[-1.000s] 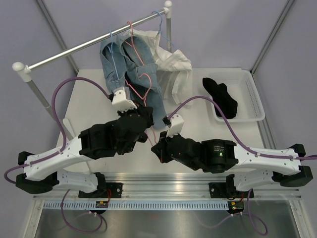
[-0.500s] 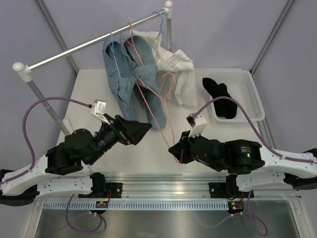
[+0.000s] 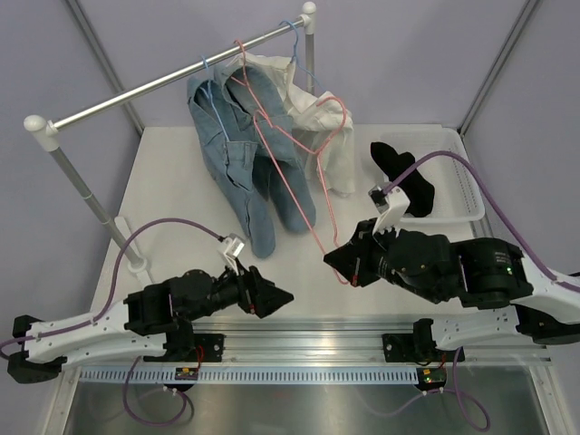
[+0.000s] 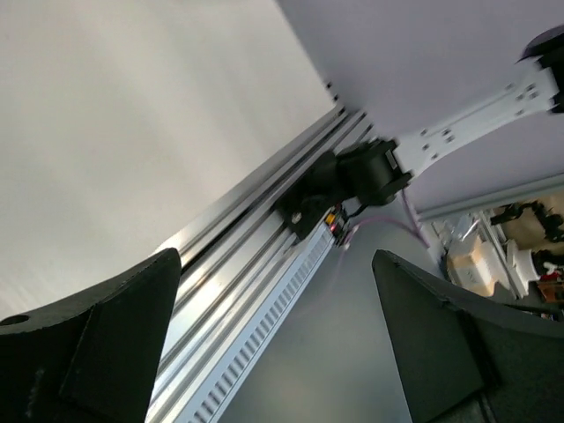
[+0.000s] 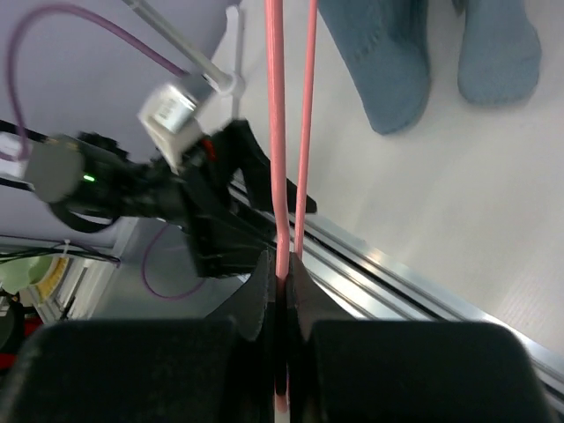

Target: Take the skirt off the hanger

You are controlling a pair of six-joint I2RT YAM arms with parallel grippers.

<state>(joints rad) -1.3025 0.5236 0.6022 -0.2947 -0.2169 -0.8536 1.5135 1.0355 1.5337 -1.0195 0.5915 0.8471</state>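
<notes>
The black skirt lies crumpled in a white bin at the right, apart from the hanger. The pink hanger is off the rail and stretches down across the jeans to my right gripper. That gripper is shut on the hanger's bottom wire; in the right wrist view the pink hanger runs straight into the right gripper. My left gripper hovers open and holds nothing near the table's front edge. Its view shows the left gripper with only the aluminium edge rail between its fingers.
Blue jeans and a white shirt hang on light-blue hangers from the slanted rail. The rail's left post stands on the table's left side. The jeans' legs hang just beyond the held wire.
My left gripper has opened and pulled back from the jeans to the near left. My right arm has drawn the hanger's lower end rightward, and the jeans have swung back.
</notes>
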